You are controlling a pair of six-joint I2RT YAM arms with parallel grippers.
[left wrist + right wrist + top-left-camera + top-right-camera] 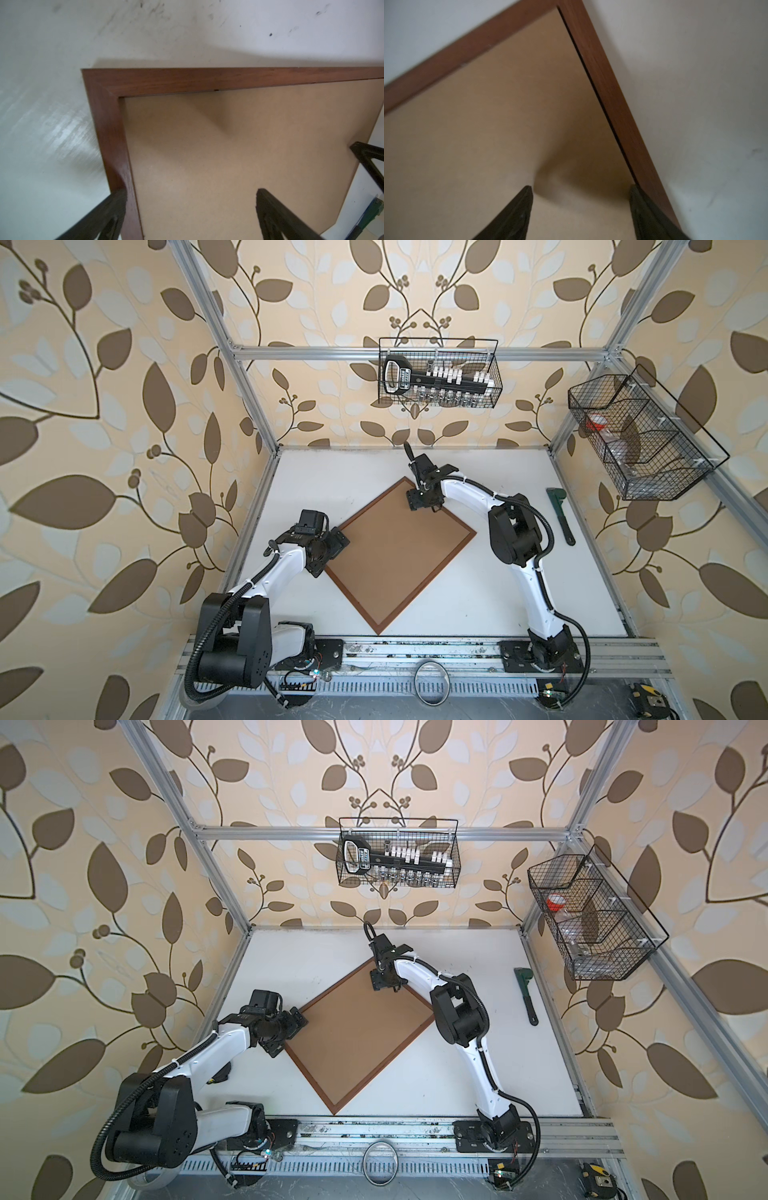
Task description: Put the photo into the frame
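The frame (428,581) (385,1067) has a thin reddish-brown wooden border and lies corner-on on the white table. A plain brown backing board (399,556) (207,145) (488,135) fills its opening. The photo is hidden. My left gripper (337,539) (191,197) is open at the frame's left corner. One of its fingers (116,207) is over the wooden rail (108,124) and the other over the board. My right gripper (419,504) (582,193) is open near the far corner. It has one fingertip (526,197) on the board and the other at the dark gap beside the rail (608,87). Neither gripper holds anything.
A green pipe wrench (561,514) lies on the table to the right of the right arm. Black wire baskets hang on the back wall (438,373) and the right post (640,439). A metal ring (432,682) and a tape measure (648,701) sit by the front rail.
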